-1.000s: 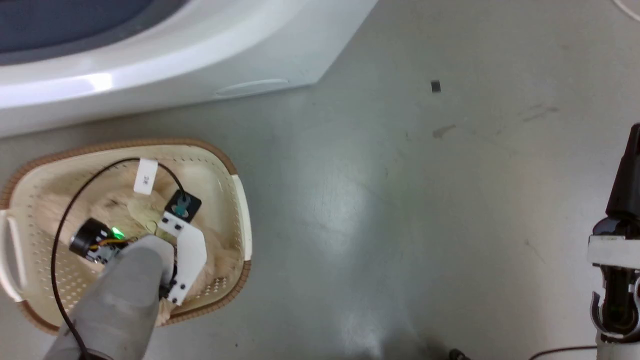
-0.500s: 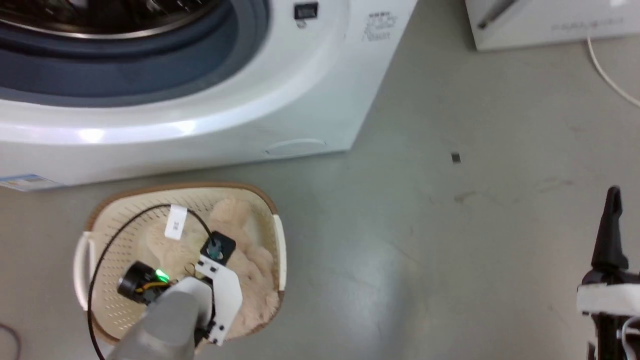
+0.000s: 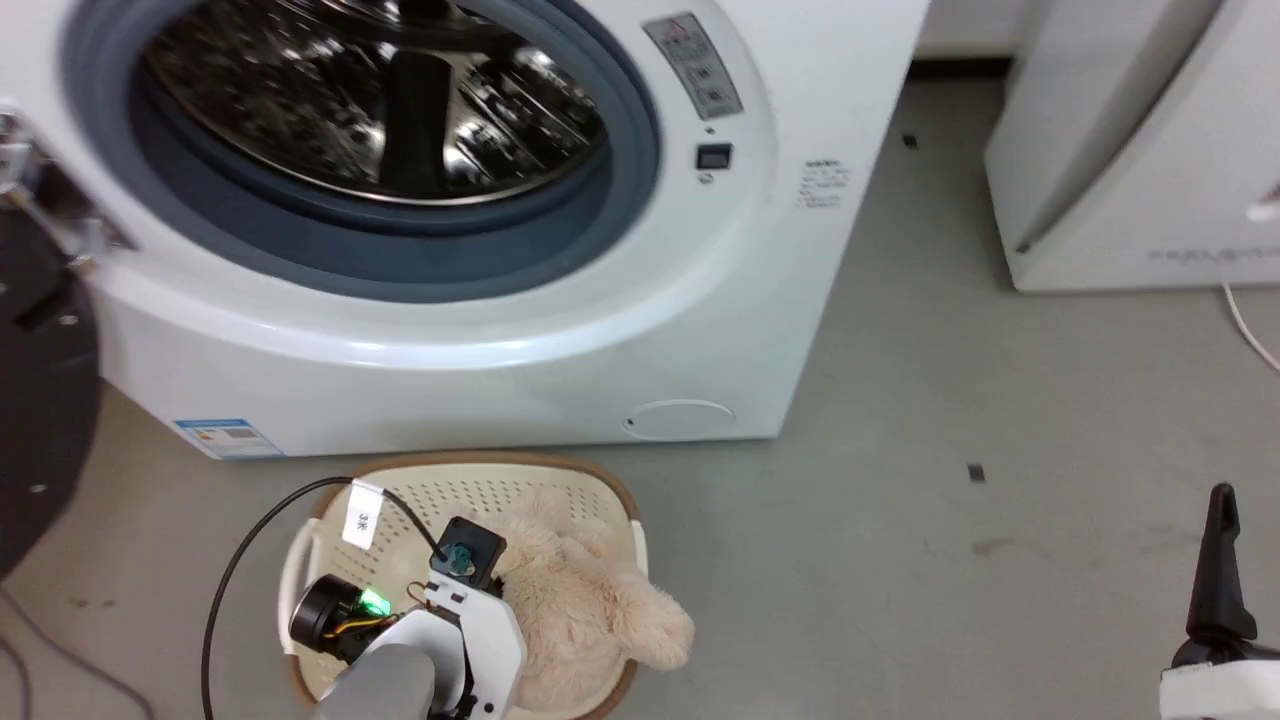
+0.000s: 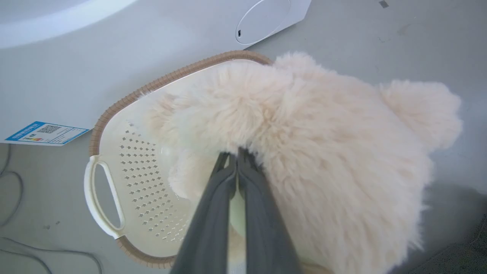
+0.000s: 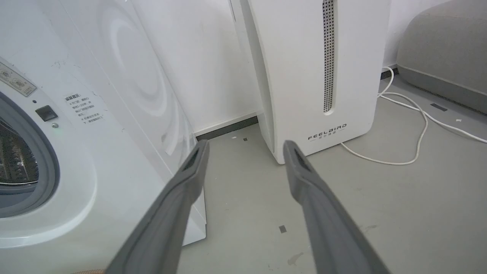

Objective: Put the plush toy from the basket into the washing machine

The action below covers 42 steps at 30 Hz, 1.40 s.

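Tightly on plush toy [image 4: 312, 144]: left claw [image 4: 236, 155].

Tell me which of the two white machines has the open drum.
The big washing machine right behind the basket, showing a steel drum; the slim slotted unit to its right has none.

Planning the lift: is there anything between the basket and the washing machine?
In the head view, just a narrow strip of bare grey floor separates the basket from the washing machine's front; nothing stands on it.
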{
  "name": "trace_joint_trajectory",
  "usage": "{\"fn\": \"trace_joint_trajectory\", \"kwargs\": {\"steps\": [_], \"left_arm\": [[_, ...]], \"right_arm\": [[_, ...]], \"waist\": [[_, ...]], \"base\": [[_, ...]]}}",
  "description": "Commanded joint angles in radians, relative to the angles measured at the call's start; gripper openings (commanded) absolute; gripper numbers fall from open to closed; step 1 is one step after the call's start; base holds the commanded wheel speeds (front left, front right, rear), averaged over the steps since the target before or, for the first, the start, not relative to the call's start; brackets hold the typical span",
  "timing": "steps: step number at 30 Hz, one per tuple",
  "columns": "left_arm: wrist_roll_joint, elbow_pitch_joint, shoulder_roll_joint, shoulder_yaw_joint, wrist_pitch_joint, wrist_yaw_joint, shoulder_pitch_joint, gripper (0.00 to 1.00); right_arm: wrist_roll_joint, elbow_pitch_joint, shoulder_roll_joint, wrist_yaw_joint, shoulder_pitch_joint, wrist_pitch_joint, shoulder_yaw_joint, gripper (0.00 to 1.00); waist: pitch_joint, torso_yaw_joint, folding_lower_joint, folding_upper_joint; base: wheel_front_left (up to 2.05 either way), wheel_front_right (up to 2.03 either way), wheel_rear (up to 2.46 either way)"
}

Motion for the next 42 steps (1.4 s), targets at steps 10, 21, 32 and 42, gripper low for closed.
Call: {"fn": "trace_joint_trajectory", "kwargs": {"steps": [10,21,32,42], "left_arm": [[-0.04,-0.083,0.011,0.031,-0.091,0.02,0.022,0.0],[-0.045,-0.387,0.074,0.095,-0.098,0.086,0.029,0.0],[-0.031,-0.625,0.124,0.188,-0.098,0.153,-0.006,0.0],[-0.023,-0.631,0.164,0.27,-0.098,0.173,-0.154,0.0]], "right_arm": [[-0.014,0.003,0.0,-0.001,0.063,-0.004,0.0,1.0],[-0.012,0.007,0.0,-0.001,0.075,-0.004,0.004,1.0],[-0.006,0.003,0.0,-0.001,0.031,-0.004,0.008,1.0],[0.003,-0.007,0.0,-0.001,-0.049,-0.004,0.027,1.0]], "waist": [[-0.11,0.079,0.0002,0.0],[-0.13,0.09,0.0002,0.0],[-0.065,0.049,0.0002,0.0],[0.08,-0.028,0.0002,0.0]], "base": [[0.0,0.0,0.0],[0.0,0.0,0.0],[0.0,0.0,0.0],[0.0,0.0,0.0]]}}
